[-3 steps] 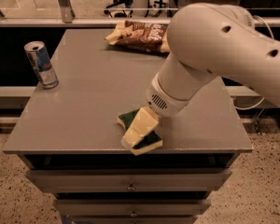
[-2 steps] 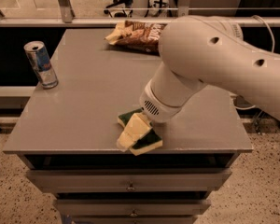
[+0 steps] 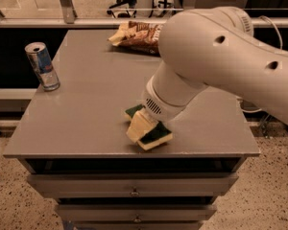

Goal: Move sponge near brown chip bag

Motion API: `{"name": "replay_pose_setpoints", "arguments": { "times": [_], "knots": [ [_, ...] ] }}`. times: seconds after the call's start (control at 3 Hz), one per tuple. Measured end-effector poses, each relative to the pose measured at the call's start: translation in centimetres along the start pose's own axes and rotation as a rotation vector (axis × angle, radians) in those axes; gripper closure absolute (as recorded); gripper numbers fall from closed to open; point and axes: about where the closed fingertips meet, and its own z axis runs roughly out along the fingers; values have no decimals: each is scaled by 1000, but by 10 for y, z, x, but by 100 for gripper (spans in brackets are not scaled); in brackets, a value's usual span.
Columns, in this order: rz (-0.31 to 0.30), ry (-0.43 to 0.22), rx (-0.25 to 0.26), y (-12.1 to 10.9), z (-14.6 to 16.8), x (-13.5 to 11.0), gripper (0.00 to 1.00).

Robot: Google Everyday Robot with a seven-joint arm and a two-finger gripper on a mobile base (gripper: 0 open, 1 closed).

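Note:
The sponge (image 3: 157, 134), dark green on top with a pale yellow foam layer, lies on the grey table (image 3: 86, 109) near its front edge. My gripper (image 3: 138, 126) comes down from the large white arm (image 3: 216, 56) and sits right on the sponge, covering its middle. The brown chip bag (image 3: 134, 34), crinkled with pale yellow ends, lies at the far edge of the table, and the arm hides its right part. The sponge is far from the bag, with most of the table's depth between them.
A silver-blue drink can (image 3: 42, 66) stands upright at the table's left edge. The table has drawers below its front edge (image 3: 134, 191). A rail and glass panels (image 3: 67, 4) run behind the table. A cable (image 3: 273, 28) hangs at the right.
The arm has swung left and nearer the camera, covering more of the chip bag. The gripper stays on the sponge, which has barely moved.

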Motion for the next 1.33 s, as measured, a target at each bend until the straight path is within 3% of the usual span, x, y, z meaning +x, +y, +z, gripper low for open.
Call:
{"name": "replay_pose_setpoints", "arguments": {
  "times": [0.33,0.67,1.33],
  "knots": [
    [-40,-28,106,-28,-30,-6,76],
    [-50,-32,126,-33,-35,-7,100],
    [-33,-50,141,-46,-33,-6,100]
  ]
}}
